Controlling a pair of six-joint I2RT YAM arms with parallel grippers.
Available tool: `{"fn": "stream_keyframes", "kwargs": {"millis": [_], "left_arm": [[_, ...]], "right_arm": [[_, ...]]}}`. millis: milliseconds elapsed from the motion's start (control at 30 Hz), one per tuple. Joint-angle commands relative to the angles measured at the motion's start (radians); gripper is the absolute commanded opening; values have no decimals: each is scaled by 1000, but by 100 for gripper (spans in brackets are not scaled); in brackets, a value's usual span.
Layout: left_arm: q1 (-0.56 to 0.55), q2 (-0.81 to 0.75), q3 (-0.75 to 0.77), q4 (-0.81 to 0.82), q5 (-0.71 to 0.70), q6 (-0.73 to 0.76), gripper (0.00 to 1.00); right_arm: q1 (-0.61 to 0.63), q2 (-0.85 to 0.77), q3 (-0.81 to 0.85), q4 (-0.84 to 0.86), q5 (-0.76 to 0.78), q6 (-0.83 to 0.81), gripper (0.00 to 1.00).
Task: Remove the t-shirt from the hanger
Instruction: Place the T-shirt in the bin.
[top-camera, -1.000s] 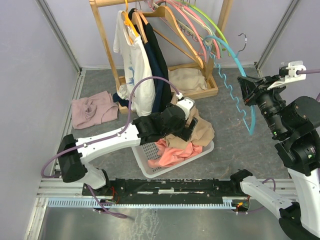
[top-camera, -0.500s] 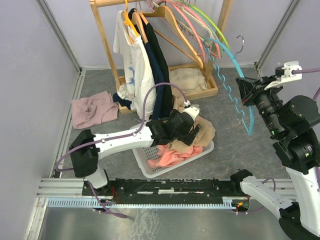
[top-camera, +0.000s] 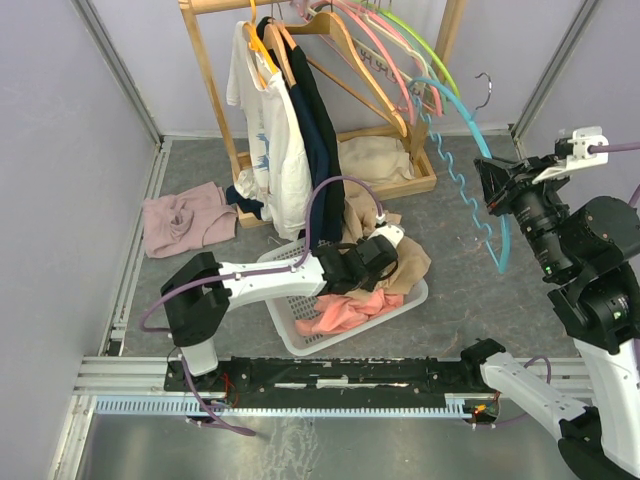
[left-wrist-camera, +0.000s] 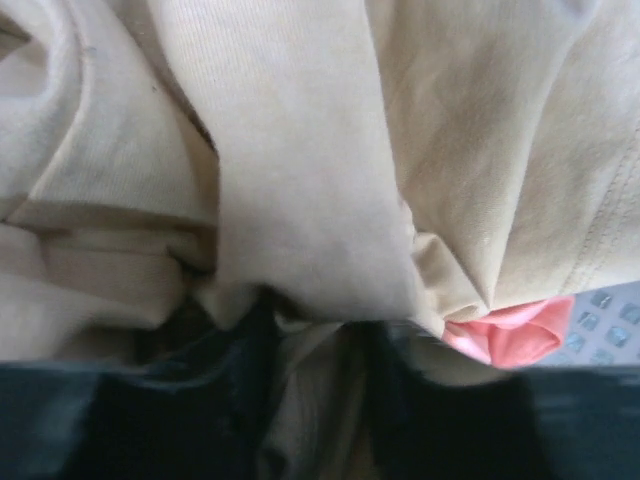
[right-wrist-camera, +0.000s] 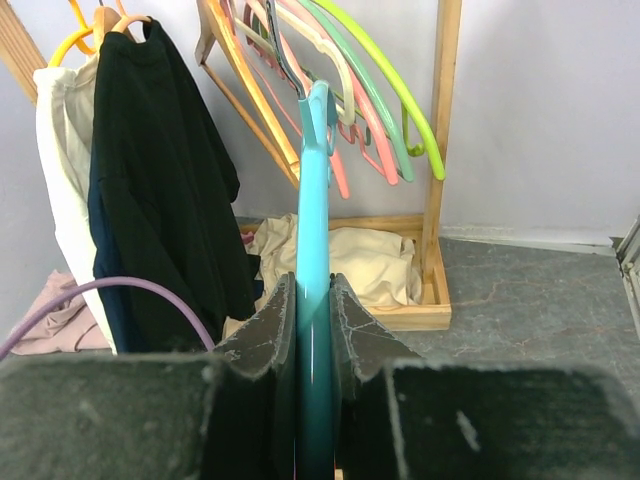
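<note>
A beige t-shirt (top-camera: 412, 262) lies heaped in the white basket (top-camera: 283, 335), off the hanger. My left gripper (top-camera: 383, 262) is pushed down into that heap. In the left wrist view a fold of the t-shirt (left-wrist-camera: 300, 180) sits pinched between the dark fingers of the left gripper (left-wrist-camera: 315, 400). The bare teal hanger (top-camera: 478, 180) hangs in the air at the right, its hook up. My right gripper (top-camera: 493, 187) is shut on its arm. In the right wrist view the hanger (right-wrist-camera: 314, 200) runs straight up out of the right gripper (right-wrist-camera: 313, 330).
A coral-pink garment (top-camera: 345, 310) lies under the t-shirt in the basket. The wooden rack (top-camera: 215, 110) at the back carries a white shirt (top-camera: 270, 140), a dark shirt (top-camera: 315, 130) and several coloured hangers (top-camera: 380, 50). Beige cloth (top-camera: 375, 160) rests on its base. A pink garment (top-camera: 185, 220) lies on the floor at left.
My left arm has reached further down into the basket, and its jaws have closed on the beige fabric. The right arm keeps the hanger almost still.
</note>
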Motion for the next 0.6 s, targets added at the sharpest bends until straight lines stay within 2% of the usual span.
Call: {"fn": "stream_keyframes", "kwargs": {"millis": [0,67,100,467,567], "left_arm": [[-5,15,-20,3,-18,-34,29],[-6,-10,-22,0,-19,-33,6],[-6,-30,-18,-5,-21,-33,3],[-86,-338,122,-112,-180,25,3],[-110,-407,151,-137,-275,51,3]], "right_arm": [[3,-11,4,64,13,-5,1],[3,-13,3,64,17,-6,1],[2,-13,4,66,18,-7,1],[3,-17,-14,67,16,6,1],[3,-20,-18,67,14,13,1]]}}
